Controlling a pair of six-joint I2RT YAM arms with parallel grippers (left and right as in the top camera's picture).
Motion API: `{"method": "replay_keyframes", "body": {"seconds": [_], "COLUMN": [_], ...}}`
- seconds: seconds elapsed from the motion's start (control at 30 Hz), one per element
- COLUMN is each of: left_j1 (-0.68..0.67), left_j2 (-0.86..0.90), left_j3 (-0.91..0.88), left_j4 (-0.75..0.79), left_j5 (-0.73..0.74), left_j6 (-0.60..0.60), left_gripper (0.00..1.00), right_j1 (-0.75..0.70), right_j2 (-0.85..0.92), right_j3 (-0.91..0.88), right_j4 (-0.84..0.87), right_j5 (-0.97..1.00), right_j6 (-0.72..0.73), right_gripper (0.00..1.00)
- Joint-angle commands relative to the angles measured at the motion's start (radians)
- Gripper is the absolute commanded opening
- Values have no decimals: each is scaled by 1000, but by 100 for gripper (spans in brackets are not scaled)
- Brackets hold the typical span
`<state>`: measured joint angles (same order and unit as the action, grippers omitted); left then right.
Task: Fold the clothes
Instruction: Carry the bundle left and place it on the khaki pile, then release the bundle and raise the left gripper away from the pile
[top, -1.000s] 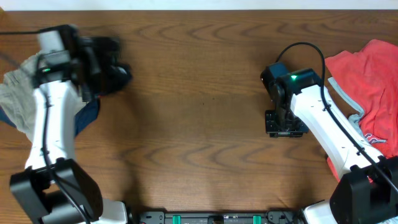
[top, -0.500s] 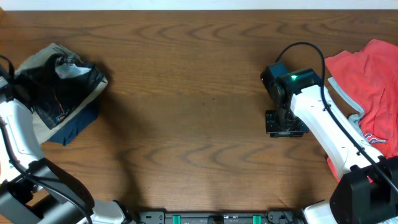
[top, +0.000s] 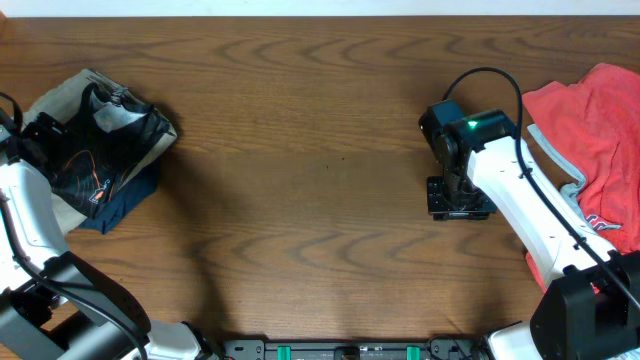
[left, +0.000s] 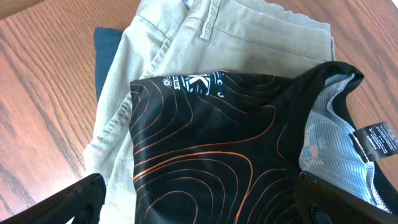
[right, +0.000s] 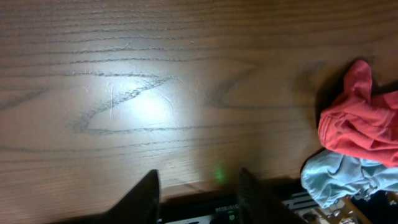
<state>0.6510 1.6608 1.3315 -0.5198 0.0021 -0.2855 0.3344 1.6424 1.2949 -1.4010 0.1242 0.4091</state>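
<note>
- Jersey (top: 105, 150) lies crumpled at 9 o'clock on the table (top: 300, 150), on top of khaki trousers (top: 70, 95). Navy cloth (top: 125, 200) pokes out from under it at its 6 o'clock side.
- Left wrist view: the jersey's open collar sits toward 3 o'clock, and the trousers spread beyond the jersey toward 12 and 9.
- Left gripper (left: 199, 186) has its fingers spread wide, one at each lower corner, with the jersey between them. I cannot tell whether they touch the cloth.
- Right gripper (top: 458, 197) sits toward 3 o'clock of the table's middle, fingers apart above bare wood, holding nothing.
- Red shirt (top: 600, 120) is heaped at the 3 o'clock edge, with the blue shirt (right: 336, 177) touching it.
</note>
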Motion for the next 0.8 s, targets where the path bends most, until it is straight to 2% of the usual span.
{"method": "replay_keyframes", "body": {"seconds": [0.0, 0.07, 0.17, 0.33, 0.6, 0.77], "left_j1": [2, -10, -62, -237, -606, -799], "left_j2": [2, 2, 4, 10, 67, 119], "left_j3": [-4, -4, -4, -4, -4, -4], "left_j4": [-2, -1, 6, 7, -16, -123], "left_j5": [18, 71, 119, 121, 121, 120], "left_j6": [-11, -17, -16, 35, 135, 216], "left_gripper": [98, 98, 98, 98, 98, 98], "right_j1": [-9, -9, -9, -9, -22, -122], "right_j2": [-16, -16, -16, -16, -16, -16], "right_j3": [3, 2, 2, 2, 2, 2], "right_j4": [6, 19, 56, 143, 264, 308], "right_j5": [6, -2, -26, -102, -230, -364], "right_j6": [-6, -6, -6, -7, -25, -57], "right_gripper": [49, 60, 70, 99, 99, 99]}}
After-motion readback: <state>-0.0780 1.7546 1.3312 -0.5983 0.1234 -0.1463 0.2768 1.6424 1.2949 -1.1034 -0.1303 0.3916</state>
